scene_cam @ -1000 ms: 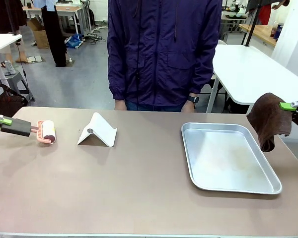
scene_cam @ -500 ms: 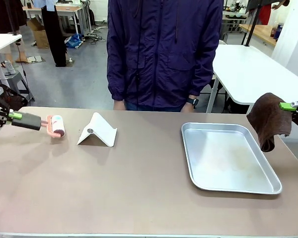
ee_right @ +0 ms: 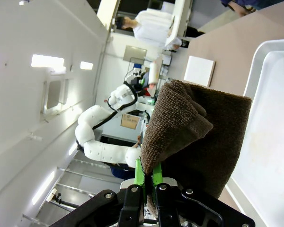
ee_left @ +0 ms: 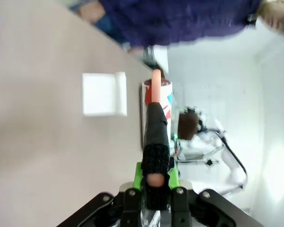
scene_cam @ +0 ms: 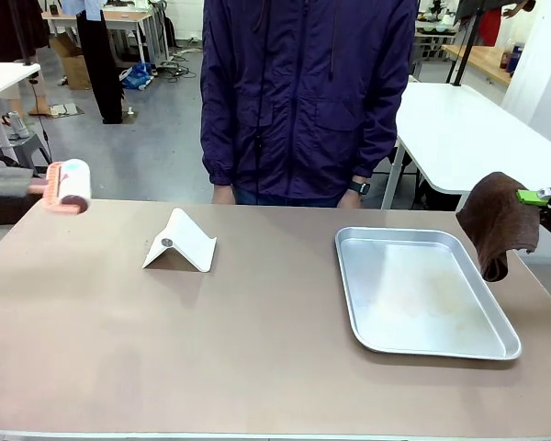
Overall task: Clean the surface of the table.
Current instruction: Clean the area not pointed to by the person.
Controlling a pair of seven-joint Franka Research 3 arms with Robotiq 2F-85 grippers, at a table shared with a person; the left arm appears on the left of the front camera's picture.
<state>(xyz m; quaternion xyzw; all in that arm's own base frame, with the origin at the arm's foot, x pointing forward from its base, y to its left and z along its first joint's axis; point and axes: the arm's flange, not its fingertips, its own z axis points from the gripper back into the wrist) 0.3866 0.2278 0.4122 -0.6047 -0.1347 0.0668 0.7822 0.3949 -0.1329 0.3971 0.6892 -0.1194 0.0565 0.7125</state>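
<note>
While the table [scene_cam: 257,358] lies lengthwise nine-to-three, the left gripper [ee_left: 155,175] clamps a lint roller [scene_cam: 71,184], apparently aloft; right gripper [ee_right: 146,174] clamps cloth [scene_cam: 499,223].

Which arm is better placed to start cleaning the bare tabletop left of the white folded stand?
Left. The left gripper grips the pink lint roller by its black handle, by the far left corner of the brownish table. The right gripper holds a brown towel beyond the silver metal tray.

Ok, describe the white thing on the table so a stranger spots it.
Start at the brownish table, silver tray on its right half. Left of the tray, near the far edge, sits a white tent-shaped stand: the only white, folded thing there.
</note>
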